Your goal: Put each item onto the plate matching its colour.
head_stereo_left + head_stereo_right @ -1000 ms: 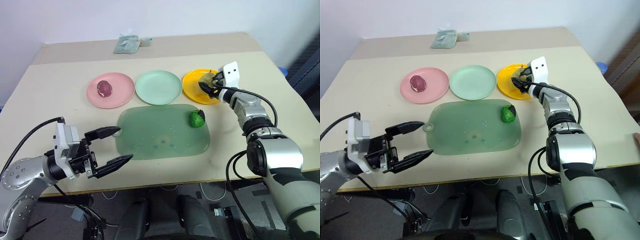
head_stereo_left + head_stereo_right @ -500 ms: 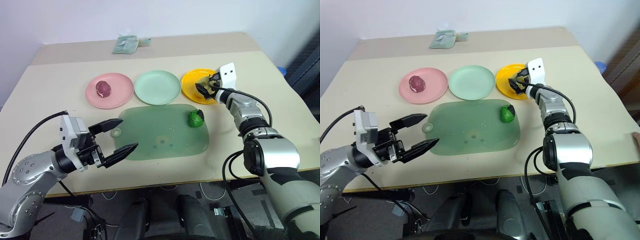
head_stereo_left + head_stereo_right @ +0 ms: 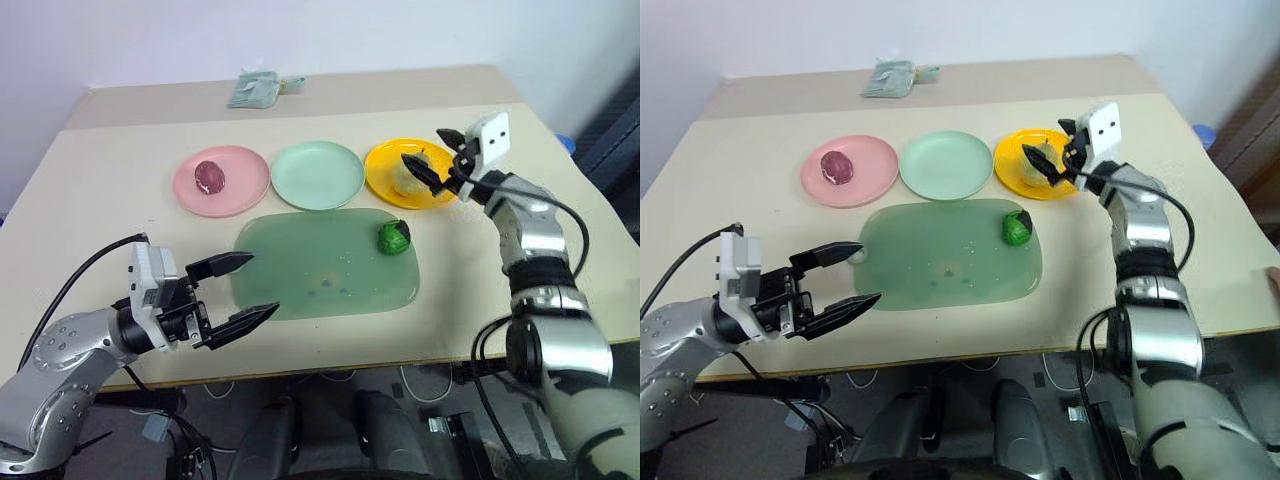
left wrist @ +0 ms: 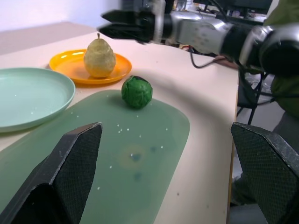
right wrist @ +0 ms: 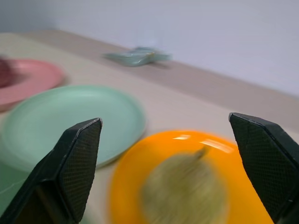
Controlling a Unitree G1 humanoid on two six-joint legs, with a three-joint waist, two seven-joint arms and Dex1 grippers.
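Freed from the right tool (image 3: 433, 160), now spread and drawn back, the pear (image 3: 411, 170) stands on the yellow plate (image 3: 383, 172). Left tool (image 3: 240, 290) hovers spread; approaching carelessly could roll the green toy (image 3: 394, 236) off the mat (image 3: 320, 265).

Two silver-grey metal arms with rounded, polished joint housings, each ending in a gripper of two tapering black fingers. The left gripper (image 3: 236, 290) sits behind a white box-shaped wrist module on a black block, and the right gripper (image 3: 432, 162) carries a similar white block with two small dark dots. Black cables loop loosely along both forearms (small screw heads dot the left arm's shoulder housing). The fingers' inner faces show a fine mesh texture.
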